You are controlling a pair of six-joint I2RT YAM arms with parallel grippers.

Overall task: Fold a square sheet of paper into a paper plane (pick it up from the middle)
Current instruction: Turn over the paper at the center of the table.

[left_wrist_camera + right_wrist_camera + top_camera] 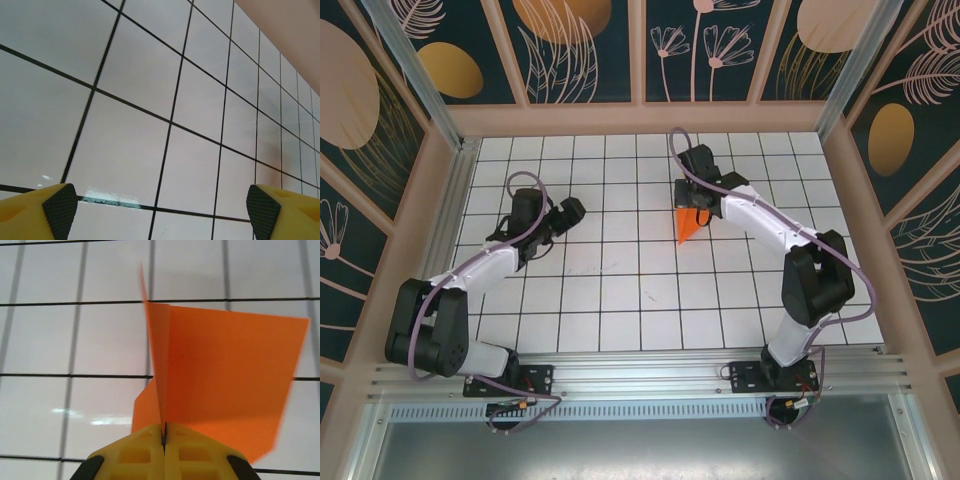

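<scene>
Orange plane (225,380) is held over the table (620,290), right of centre, pinched along its central fold by the right gripper (164,432), whose jaws are shut on it. This grip is judged to leave the wings free to splay. Left gripper (161,207) is spread wide and empty, well apart over bare tiles, presumably to stay clear of the paper.

- A white worktop (620,300) ruled into square tiles by thin black lines; its glossy surface shows soft streaks of reflected light.
- Dark teal wall panels (580,50) on three sides, printed with pale flowers, feathery leaves and golden ovals.
- Pale wood-coloured framing (640,118) between the panels and along the foot of the walls.
- A ribbed aluminium rail (640,375) across the near edge of the worktop, with a grey metal sheet (640,445) just below it.
</scene>
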